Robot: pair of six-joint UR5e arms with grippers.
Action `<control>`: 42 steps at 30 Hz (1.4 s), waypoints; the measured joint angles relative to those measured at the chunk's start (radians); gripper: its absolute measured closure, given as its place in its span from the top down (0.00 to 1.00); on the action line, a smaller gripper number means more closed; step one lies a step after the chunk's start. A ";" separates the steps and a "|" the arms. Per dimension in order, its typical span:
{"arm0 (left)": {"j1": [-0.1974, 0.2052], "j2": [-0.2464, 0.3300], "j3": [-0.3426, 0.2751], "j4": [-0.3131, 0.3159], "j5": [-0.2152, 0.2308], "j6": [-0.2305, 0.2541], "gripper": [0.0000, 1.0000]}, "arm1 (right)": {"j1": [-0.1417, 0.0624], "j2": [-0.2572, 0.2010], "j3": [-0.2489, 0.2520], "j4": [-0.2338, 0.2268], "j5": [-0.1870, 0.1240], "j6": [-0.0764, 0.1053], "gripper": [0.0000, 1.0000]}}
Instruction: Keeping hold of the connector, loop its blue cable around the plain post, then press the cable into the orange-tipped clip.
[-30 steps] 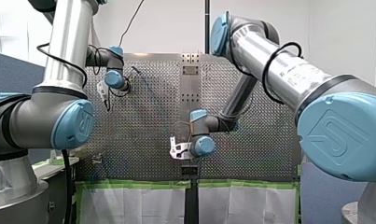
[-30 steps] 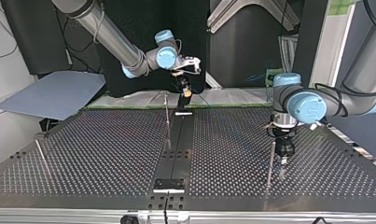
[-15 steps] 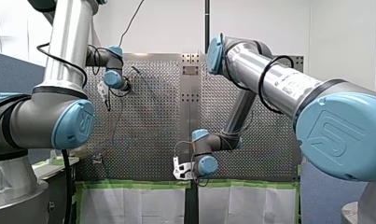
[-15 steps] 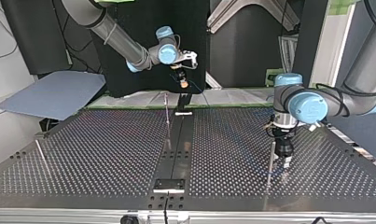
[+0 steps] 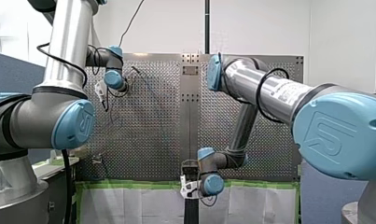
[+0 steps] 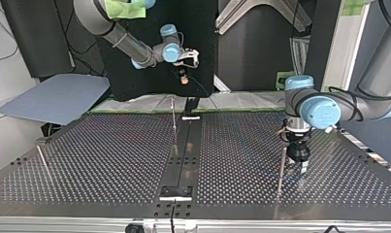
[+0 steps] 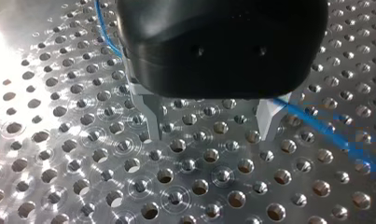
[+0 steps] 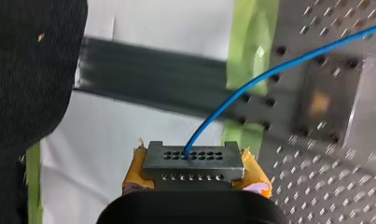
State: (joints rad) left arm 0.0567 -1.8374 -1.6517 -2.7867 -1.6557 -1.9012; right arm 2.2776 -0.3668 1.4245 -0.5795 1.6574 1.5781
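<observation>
- Front view: printed lettering runs along the silver tube of my right arm (image 5: 279, 91) at the right of the frame, too blurred to read. The blue joint caps (image 5: 337, 135) carry a moulded emblem.
- Right wrist view: my right end effector (image 8: 194, 176) pinches the connector (image 8: 193, 161) between yellow-orange pads (image 8: 134, 179). The connector is a grey metal block with two rows of small holes.
- The blue cable (image 8: 269, 70), thin and smooth, leaves a hole in the block's upper row. It runs over green tape (image 8: 251, 51) onto the perforated metal panel (image 8: 325, 186).
- Top view: that end effector hangs at the upper middle of the frame, beyond the panel's far edge.
- Left wrist view: my left end effector (image 7: 209, 119) has a black body and metal fingers (image 7: 146, 112). The fingers stand spread apart just in front of the panel, and the cable passes just beside one of them.
- Top view: it stands at the right of the frame, just beside a thin metal post (image 6: 282, 167).
</observation>
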 joint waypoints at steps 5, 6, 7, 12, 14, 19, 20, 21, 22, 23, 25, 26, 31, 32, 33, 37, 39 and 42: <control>0.000 0.000 0.000 -0.001 -0.002 -0.002 0.99 | -0.022 0.017 0.001 -0.004 0.030 0.000 0.00; 0.000 0.000 0.000 -0.001 -0.002 -0.003 0.99 | -0.026 0.022 0.001 -0.005 0.036 0.000 0.00; 0.001 0.000 0.000 -0.001 -0.003 -0.004 0.99 | -0.029 0.026 0.001 -0.005 0.041 0.000 0.00; 0.001 0.000 0.000 -0.001 -0.004 -0.006 0.99 | -0.035 0.034 0.001 -0.007 0.054 -0.002 0.00; 0.001 0.000 0.000 -0.001 -0.005 -0.006 0.99 | -0.038 0.035 0.002 -0.009 0.055 -0.001 0.00; 0.002 0.000 -0.002 -0.001 -0.005 -0.007 0.99 | -0.046 0.036 0.007 -0.018 0.055 0.000 0.00; 0.002 0.000 -0.002 -0.001 -0.005 -0.007 0.99 | -0.047 0.037 0.007 -0.018 0.055 0.000 0.00; 0.002 -0.001 -0.002 -0.001 -0.005 -0.007 0.99 | -0.049 0.037 0.007 -0.019 0.055 0.001 0.00; 0.002 -0.001 -0.003 -0.001 -0.005 -0.007 0.99 | -0.050 0.038 0.007 -0.020 0.055 0.001 0.00; 0.003 0.000 -0.003 -0.001 -0.006 -0.007 0.99 | -0.051 0.038 0.008 -0.020 0.055 0.001 0.00; 0.003 0.000 -0.003 -0.001 -0.006 -0.007 0.99 | -0.053 0.039 0.009 -0.023 0.056 0.004 0.00; 0.003 0.000 -0.003 -0.001 -0.006 -0.007 0.99 | -0.055 0.039 0.011 -0.026 0.056 0.007 0.00; 0.004 -0.001 -0.003 -0.001 -0.005 -0.007 0.99 | -0.068 0.040 0.022 -0.042 0.057 0.016 0.00; 0.004 -0.001 -0.003 -0.001 -0.005 -0.007 0.99 | -0.070 0.040 0.023 -0.044 0.059 0.016 0.00; 0.004 -0.001 -0.003 -0.001 -0.005 -0.007 0.99 | -0.072 0.040 0.023 -0.045 0.063 0.016 0.00; 0.004 -0.001 -0.003 -0.001 -0.005 -0.007 0.99 | -0.076 0.040 0.025 -0.042 0.081 0.011 0.00; 0.004 -0.001 -0.003 -0.001 -0.005 -0.008 0.99 | -0.077 0.039 0.028 -0.042 0.091 0.009 0.00; 0.004 -0.001 -0.003 -0.001 -0.005 -0.009 0.99 | -0.075 0.035 0.032 -0.042 0.104 0.008 0.00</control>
State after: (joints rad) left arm 0.0609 -1.8380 -1.6546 -2.7875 -1.6605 -1.9099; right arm 2.2023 -0.3320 1.4564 -0.6215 1.7610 1.5860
